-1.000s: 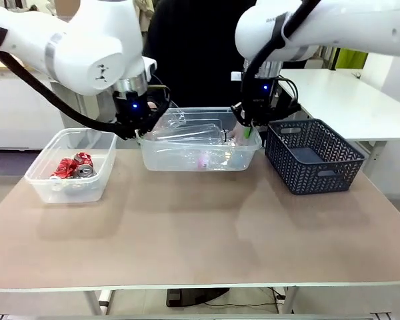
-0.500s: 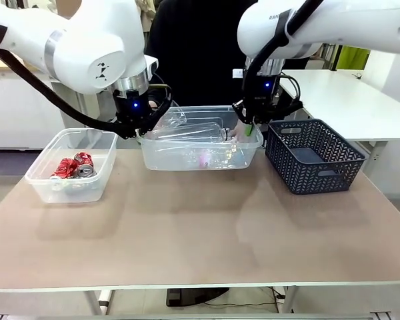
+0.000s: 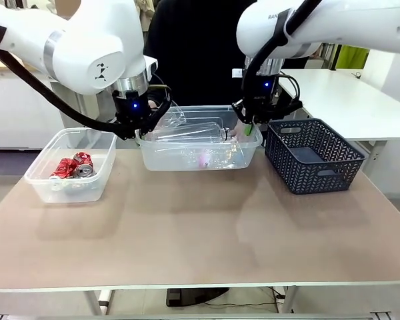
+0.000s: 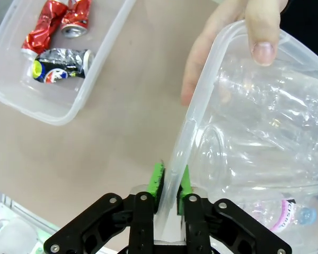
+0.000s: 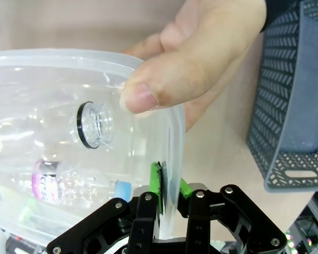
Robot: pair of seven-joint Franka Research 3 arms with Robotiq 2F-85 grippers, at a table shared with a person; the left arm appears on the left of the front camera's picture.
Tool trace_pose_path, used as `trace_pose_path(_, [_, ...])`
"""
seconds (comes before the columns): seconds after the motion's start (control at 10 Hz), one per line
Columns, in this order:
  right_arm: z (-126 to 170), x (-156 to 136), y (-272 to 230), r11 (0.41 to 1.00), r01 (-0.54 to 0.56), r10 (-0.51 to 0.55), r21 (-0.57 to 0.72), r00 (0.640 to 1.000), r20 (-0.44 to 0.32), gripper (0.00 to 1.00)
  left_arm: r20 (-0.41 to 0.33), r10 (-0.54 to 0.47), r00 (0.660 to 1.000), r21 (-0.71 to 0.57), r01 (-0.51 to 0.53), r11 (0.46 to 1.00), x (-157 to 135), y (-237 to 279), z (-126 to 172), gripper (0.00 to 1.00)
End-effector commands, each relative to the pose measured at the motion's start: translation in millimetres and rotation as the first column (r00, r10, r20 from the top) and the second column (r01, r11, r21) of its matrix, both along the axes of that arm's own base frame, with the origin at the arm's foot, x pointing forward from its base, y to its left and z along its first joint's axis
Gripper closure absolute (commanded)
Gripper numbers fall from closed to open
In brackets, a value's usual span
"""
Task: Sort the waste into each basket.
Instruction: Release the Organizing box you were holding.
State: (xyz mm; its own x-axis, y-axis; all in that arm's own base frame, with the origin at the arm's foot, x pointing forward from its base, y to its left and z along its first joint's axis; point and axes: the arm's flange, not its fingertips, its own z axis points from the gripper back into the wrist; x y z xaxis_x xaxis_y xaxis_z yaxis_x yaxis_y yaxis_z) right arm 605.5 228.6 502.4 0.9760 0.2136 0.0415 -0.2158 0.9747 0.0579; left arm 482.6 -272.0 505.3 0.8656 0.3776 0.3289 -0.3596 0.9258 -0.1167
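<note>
A large clear basket (image 3: 153,157) holding clear plastic bottles (image 3: 193,133) is held up over the table's far middle. My left gripper (image 3: 139,130) pinches its left rim; in the left wrist view the green pads (image 4: 158,182) press on both sides of the rim (image 4: 201,95). My right gripper (image 3: 249,130) is shut on the right rim (image 5: 69,57), beside a bottle mouth (image 5: 93,124). A person's hand (image 4: 217,53) grips the rim with a thumb over it, and another hand (image 5: 196,63) does the same at my right gripper's end. A small clear basket (image 3: 70,190) on the left holds crushed cans (image 3: 73,167).
A dark latticed basket (image 3: 313,153) stands to the right of the large tub, close to my right gripper (image 5: 169,188). The person stands just behind the tub. The near half of the table is bare brown surface.
My right gripper and the right end of the large basket have risen slightly. The left gripper stays at the left rim.
</note>
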Motion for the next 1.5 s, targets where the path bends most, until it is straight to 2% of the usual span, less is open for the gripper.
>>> trace_pose_path(0.0, [3,-15,-3,1.0,-0.017,0.016,0.007,0.998,0.058,0.4,0.014,-0.04,0.999,-0.03,0.041,0.999,-1,0,4,0.26])
trace_pose_path(0.1, [6,-18,-4,0.999,-0.021,0.019,0.026,0.996,0.083,0.0,0.023,-0.04,0.999,-0.026,0.041,0.999,-2,1,6,0.0])
trace_pose_path(0.2, [10,-22,-5,0.999,-0.022,0.017,0.041,0.994,0.11,0.37,0.033,-0.061,0.998,-0.038,0.062,0.997,-6,4,9,0.0])
trace_pose_path(0.3, [14,-26,-5,0.999,-0.027,0.02,0.045,0.991,0.134,0.0,0.049,-0.051,0.997,-0.044,0.053,0.998,-8,9,13,0.0])
trace_pose_path(0.4, [17,-31,-6,0.999,-0.022,0.014,0.045,0.987,0.16,0.0,0.064,-0.064,0.996,-0.052,0.067,0.996,-12,15,18,0.04])
trace_pose_path(0.5, [22,-37,-9,0.999,-0.019,0.009,0.047,0.982,0.19,0.0,0.081,-0.089,0.993,-0.081,0.095,0.992,-16,23,24,0.0])
trace_pose_path(0.7, [32,-50,-17,0.998,0.005,-0.019,0.057,0.972,0.235,0.0,0.121,-0.13,0.984,-0.13,0.146,0.981,-25,37,38,0.0])
trace_pose_path(0.9, [34,-58,-21,0.998,0.034,-0.046,0.052,0.966,0.254,0.0,0.128,-0.189,0.973,-0.183,0.211,0.96,-29,45,41,0.0])
trace_pose_path(1.0, [29,-54,-18,0.998,0.051,-0.056,0.024,0.97,0.235,0.0,0.088,-0.184,0.979,-0.188,0.198,0.962,-25,44,37,0.0])
trace_pose_path(1.1, [43,-47,-14,0.999,0.009,-0.02,0.046,0.973,0.229,0.0,0.131,-0.126,0.983,-0.14,0.144,0.98,-22,30,47,0.0])
trace_pose_path(1.4, [43,-47,-14,0.999,0.009,-0.02,0.046,0.973,0.229,0.0,0.131,-0.126,0.983,-0.14,0.144,0.98,-22,30,47,0.0])
